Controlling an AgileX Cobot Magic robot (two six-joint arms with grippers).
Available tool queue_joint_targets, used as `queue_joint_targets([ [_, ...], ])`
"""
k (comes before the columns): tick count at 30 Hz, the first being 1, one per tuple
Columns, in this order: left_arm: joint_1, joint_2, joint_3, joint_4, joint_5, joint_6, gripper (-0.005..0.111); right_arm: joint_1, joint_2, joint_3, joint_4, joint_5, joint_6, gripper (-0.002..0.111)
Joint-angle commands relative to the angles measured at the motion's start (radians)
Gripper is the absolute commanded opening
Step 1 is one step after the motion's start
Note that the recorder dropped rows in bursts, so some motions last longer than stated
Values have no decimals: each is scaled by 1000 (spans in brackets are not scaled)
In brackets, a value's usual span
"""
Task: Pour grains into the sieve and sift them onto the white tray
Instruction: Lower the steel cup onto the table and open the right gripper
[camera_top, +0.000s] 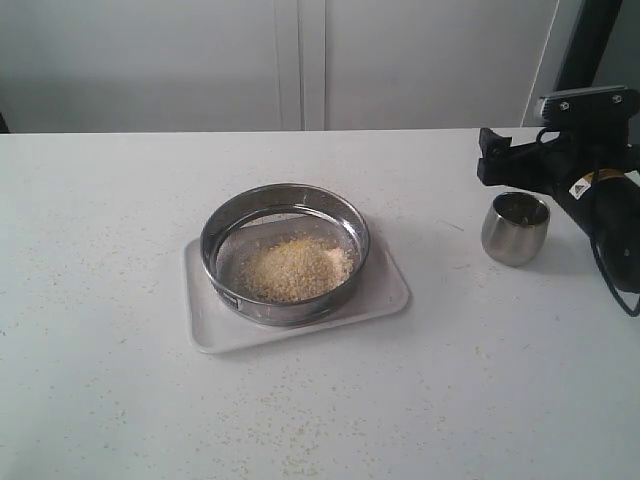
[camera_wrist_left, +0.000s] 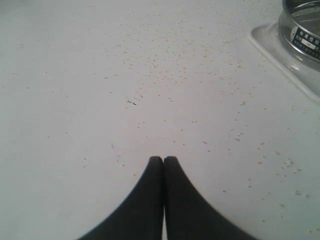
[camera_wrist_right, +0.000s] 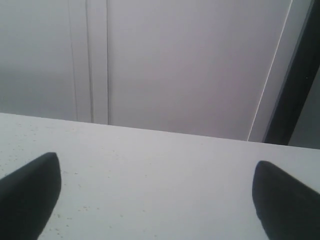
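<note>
Under everything, the pale desk (camera_top: 120, 300) takes up most of what I can see, so I'll start there. Next biggest is my right arm (camera_top: 600, 190), black, out at roughly 3 o'clock from the middle of the desk, by the edge of the exterior view. Its jaws are spread wide with nothing between them, facing across bare desk toward the back wall (camera_wrist_right: 190, 65). My left jaws are pressed together, tips touching, holding nothing, over open desk. The exterior view doesn't catch them at all.

Dead centre sits the white tray (camera_top: 385, 295), flat on the desk and turned a little off square. The sieve (camera_top: 290, 312) stands on it and covers most of it, with the widest strip of bare tray at 3 o'clock of the ring. The left wrist view gets a tray corner and a bit of sieve wall with a small label (camera_wrist_left: 306, 39).

A small steel cup (camera_top: 515, 232) stands upright at 3 o'clock of the sieve, off the tray and well apart from it, near my right arm but not touching.

The grains (camera_top: 293, 270) lie heaped on the mesh toward 5 o'clock, with bare mesh showing at 11 o'clock. Stray specks (camera_wrist_left: 150, 62) are scattered over the desk around the tray.
</note>
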Motion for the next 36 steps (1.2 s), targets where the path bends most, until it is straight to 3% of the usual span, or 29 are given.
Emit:
queue_joint_targets([
  [1, -6, -4, 2, -11, 1, 0, 0, -5, -24, 0, -1, 8, -5, 96],
  [22, -6, -4, 2, -11, 1, 0, 0, -5, -163, 0, -1, 146, -5, 96],
  [33, -6, -4, 2, -11, 1, 0, 0, -5, -302, 0, -3, 483, -5, 96],
  [36, -6, -4, 2, -11, 1, 0, 0, -5, -343, 0, -1, 572, -5, 91],
])
